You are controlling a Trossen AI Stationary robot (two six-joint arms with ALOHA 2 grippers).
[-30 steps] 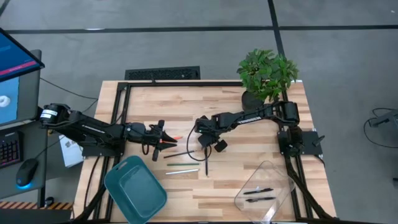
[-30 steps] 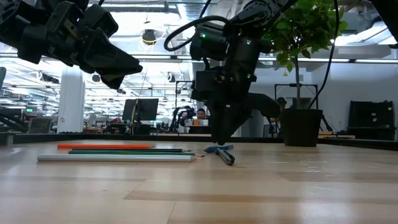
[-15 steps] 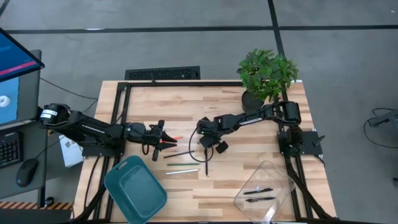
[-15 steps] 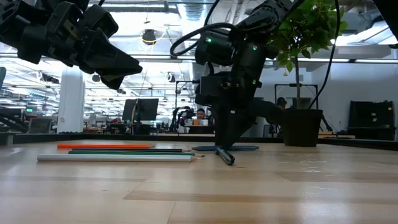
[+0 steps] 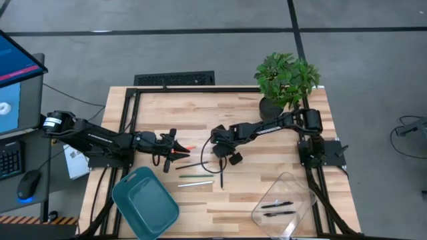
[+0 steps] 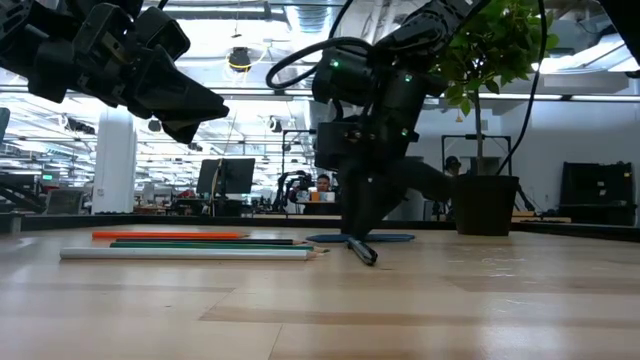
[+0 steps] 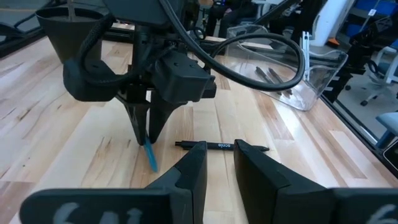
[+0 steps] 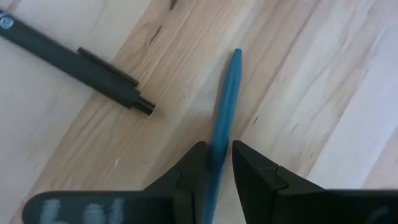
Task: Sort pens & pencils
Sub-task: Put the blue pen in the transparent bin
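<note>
My right gripper point(image 5: 219, 158) points down at the table's middle, part open around a bluish pen point(image 8: 225, 106). A black pen point(image 5: 221, 177) lies just nearer on the wood. My left gripper point(image 5: 175, 148) hovers open and holds nothing, above the end of the orange-red pencil point(image 5: 187, 147). Nearer lie a dark pencil point(image 5: 193, 166), a green pencil point(image 5: 195, 176) and a pale pencil point(image 5: 195, 183), all flat on the table. Two more black pens point(image 5: 277, 209) lie in the clear tray point(image 5: 298, 189). My right gripper has the bluish pen's shaft point(image 8: 217, 146) between its two open fingers point(image 8: 194, 167), coming from above and lying across the pen. One end point(image 7: 151, 160) sticks out past the fingertips, low at the wood. Whether that end touches the table, I cannot tell.
A teal bin point(image 5: 145, 200) sits at the near left and the clear tray at the near right. A potted plant point(image 5: 287, 80) stands at the far right. Bare wood lies between the pencils and the tray. A black frame edges the table's far and left sides.
My right gripper has stayed almost in place, low over the bluish pen. My left arm and the pencils have kept still.
</note>
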